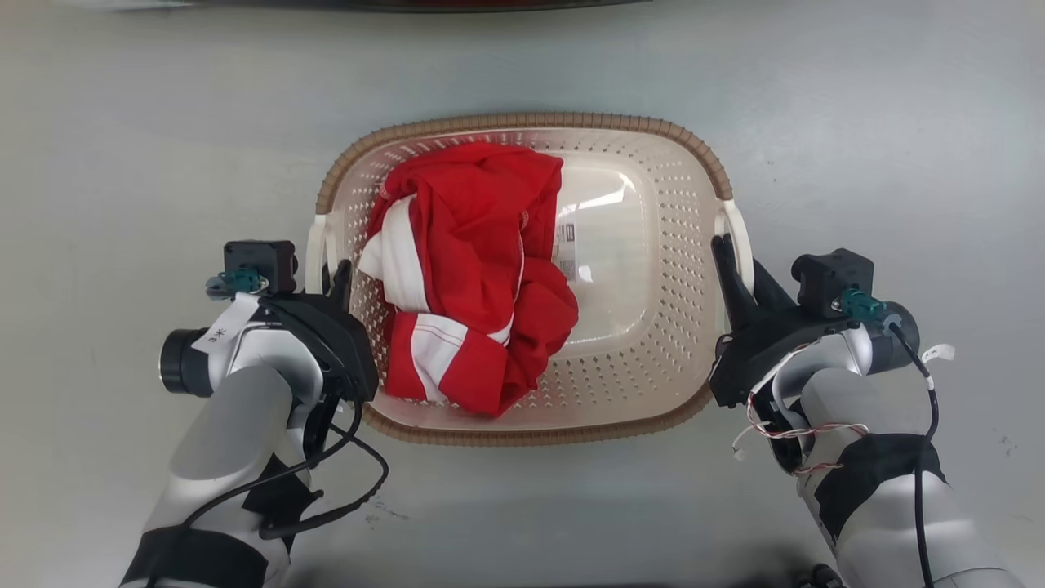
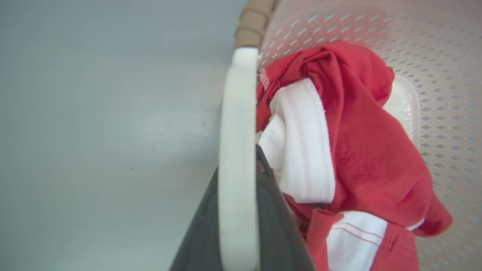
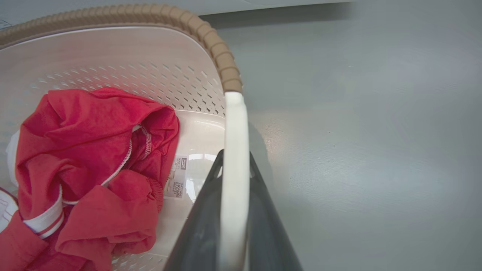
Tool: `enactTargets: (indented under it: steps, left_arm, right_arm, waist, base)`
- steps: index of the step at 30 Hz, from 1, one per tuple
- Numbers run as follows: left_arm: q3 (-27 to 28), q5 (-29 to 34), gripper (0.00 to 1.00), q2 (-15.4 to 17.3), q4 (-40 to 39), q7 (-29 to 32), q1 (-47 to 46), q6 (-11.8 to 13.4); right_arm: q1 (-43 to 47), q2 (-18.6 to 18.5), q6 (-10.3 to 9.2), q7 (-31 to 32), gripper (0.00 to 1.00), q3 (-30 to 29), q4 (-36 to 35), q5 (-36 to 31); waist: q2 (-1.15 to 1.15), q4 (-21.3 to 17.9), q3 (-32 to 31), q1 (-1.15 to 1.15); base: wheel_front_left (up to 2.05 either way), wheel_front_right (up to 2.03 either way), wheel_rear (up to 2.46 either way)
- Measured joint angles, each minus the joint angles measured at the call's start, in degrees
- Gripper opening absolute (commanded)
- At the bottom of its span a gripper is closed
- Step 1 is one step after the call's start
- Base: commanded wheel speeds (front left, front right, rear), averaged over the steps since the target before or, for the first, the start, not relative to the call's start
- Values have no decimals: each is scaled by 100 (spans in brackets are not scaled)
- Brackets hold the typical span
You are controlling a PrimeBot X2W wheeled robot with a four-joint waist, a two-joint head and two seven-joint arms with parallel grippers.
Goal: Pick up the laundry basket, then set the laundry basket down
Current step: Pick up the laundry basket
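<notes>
Clamping the loop handles (image 1: 739, 233) of the laundry basket (image 1: 653, 351), the left pincer (image 1: 336, 278) sits at nine o'clock, the right pincer (image 1: 735, 261) at three; a red-and-white garment (image 1: 473, 269) half hides the bottom label (image 1: 571, 253).

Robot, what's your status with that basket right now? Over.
Left pincer shut on left handle of laundry basket. Right pincer shut on right handle. Red-and-white garment inside. No obstruction seen beside it.
</notes>
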Motion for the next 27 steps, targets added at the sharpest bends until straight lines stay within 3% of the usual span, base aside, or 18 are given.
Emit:
enactTargets:
  steps: [12, 27]
  left_arm:
    - [-49, -100, 0, -138, 482, 19, -138, -181]
    - [-71, -386, 0, -276, 1080, 500, -192, -294]
  right_arm:
    - [-133, 11, 36, 0, 0, -43, 563, 90]
    - [-148, 36, 131, 93, 0, 138, 1316, 144]
  waist:
    - [0, 11, -500, 0]
    - [0, 43, -1473, 0]
  base:
    - [0, 0, 0]
    - [0, 0, 0]
